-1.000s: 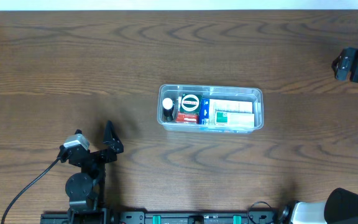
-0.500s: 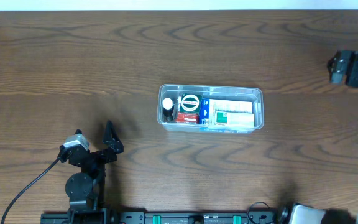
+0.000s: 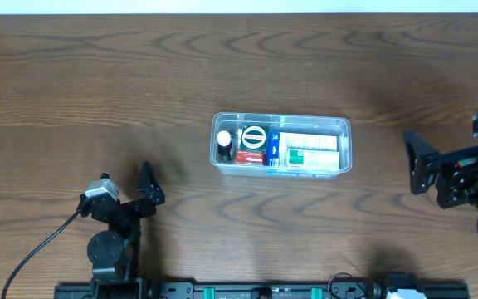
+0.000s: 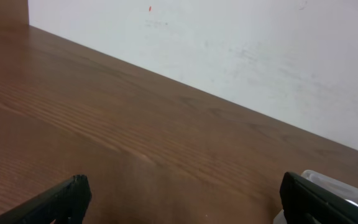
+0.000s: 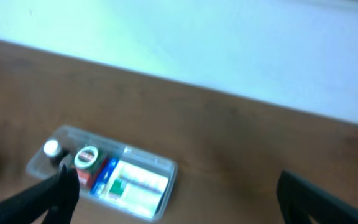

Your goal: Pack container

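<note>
The container [image 3: 344, 126], a clear shallow tub, lies mid-table. It holds a white-capped bottle [image 3: 223, 139], a round green-and-white tin [image 3: 253, 137], a red box [image 3: 249, 155], a blue packet [image 3: 273, 149] and a white-and-green box [image 3: 309, 154]. My right gripper [image 3: 412, 164] hovers open to the right of the tub, apart from it. The blurred right wrist view shows the container [image 5: 165, 165] ahead on the left, between the open gripper's [image 5: 176, 186] fingers. My left gripper [image 3: 124, 179] rests open at the front left. In its wrist view a container corner [image 4: 328, 182] shows beside the gripper [image 4: 182, 196].
The brown wooden table [image 3: 98, 83] stretches bare around the tub. A white wall [image 4: 229, 43] runs along its far edge. A black cable [image 3: 36, 249] trails from the left gripper's camera at the front left.
My right arm has swung from the far right edge down and inward, and now points at the container's right end. The left arm and the tub have not moved.
</note>
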